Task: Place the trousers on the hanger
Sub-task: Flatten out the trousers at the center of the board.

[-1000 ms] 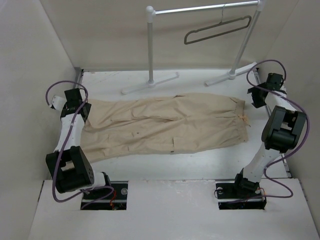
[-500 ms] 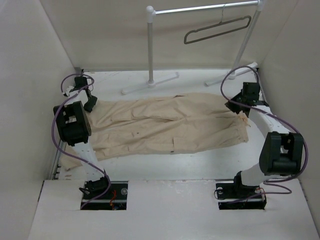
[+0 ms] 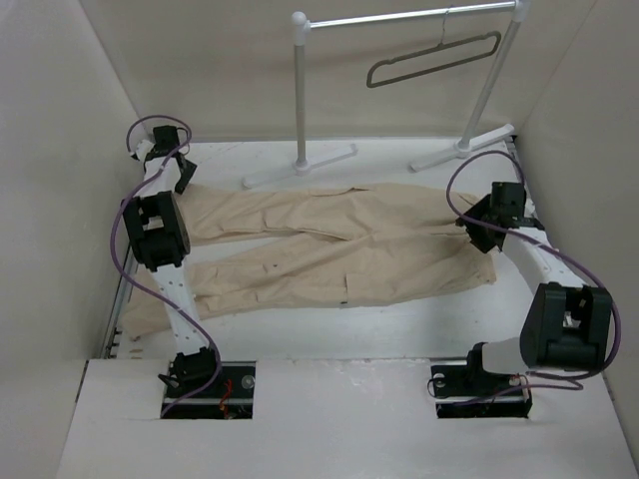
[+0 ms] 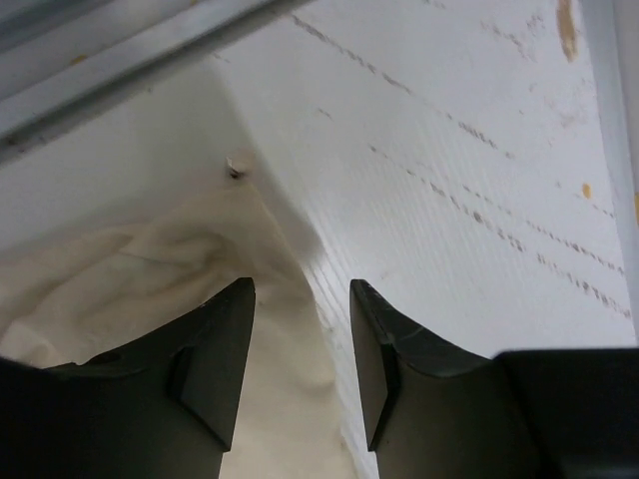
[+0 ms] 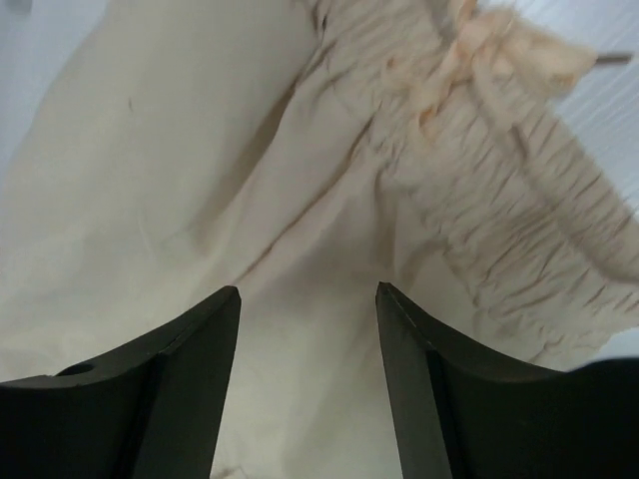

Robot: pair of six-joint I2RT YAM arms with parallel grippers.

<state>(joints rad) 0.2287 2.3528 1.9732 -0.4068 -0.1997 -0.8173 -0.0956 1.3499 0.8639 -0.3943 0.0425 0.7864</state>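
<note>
the trousers [image 3: 339, 244] lie flat on the table [image 3: 399, 324], and they run the long way from left to right. the leg ends are at the left and the bunchy waist is at the right. i think the next move turns on that.

the left gripper [image 3: 183, 182] is at the far left corner, just above the end of the upper leg. its two fingers are spread apart and nothing is pinched in them. in its own camera the cloth sits low under the gap (the cloth edge runs up toward the wall).

the right gripper [image 3: 487, 228] hangs over the waist end. its fingers are spread too, with cloth under the gap and the crinkly waistband [image 5: 499, 170] off to one side. it holds nothing.

the hanger [image 3: 434, 60] hangs on the white rack [image 3: 300, 90] at the back, up high and toward the right, well apart from the trousers. so the right arm is nearer to it, and the waist is the nearer end. each arm looks set to come down and pinch its own end.
</note>
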